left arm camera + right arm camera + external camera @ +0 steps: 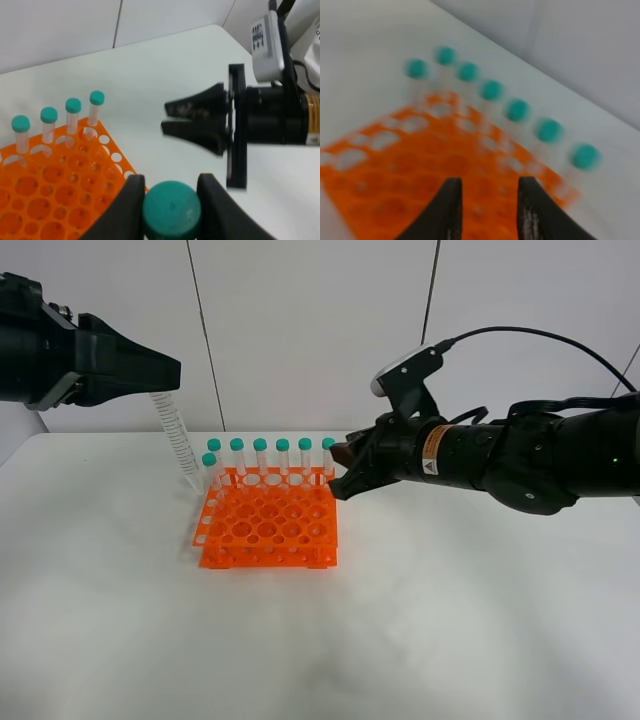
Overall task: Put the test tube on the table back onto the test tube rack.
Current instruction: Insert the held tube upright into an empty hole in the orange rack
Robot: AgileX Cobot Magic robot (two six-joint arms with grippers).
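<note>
My left gripper (166, 380) at the upper left is shut on the test tube (178, 440), a slim clear tube that hangs tilted with its conical tip just off the rack's back left corner. In the left wrist view its teal cap (171, 210) sits clamped between the fingers (125, 210). The orange test tube rack (268, 525) stands on the white table (450, 630) and holds several teal-capped tubes (282, 455) along its back row. My right gripper (340, 472) hovers at the rack's back right corner, open and empty, as the right wrist view (487, 200) shows above the blurred rack (420, 170).
The right arm (520, 455) stretches in from the right at about the height of the tube caps, with a cable looping above it. Most rack holes (55, 185) in front of the back row stand empty. A pale panelled wall (300, 330) rises behind the table.
</note>
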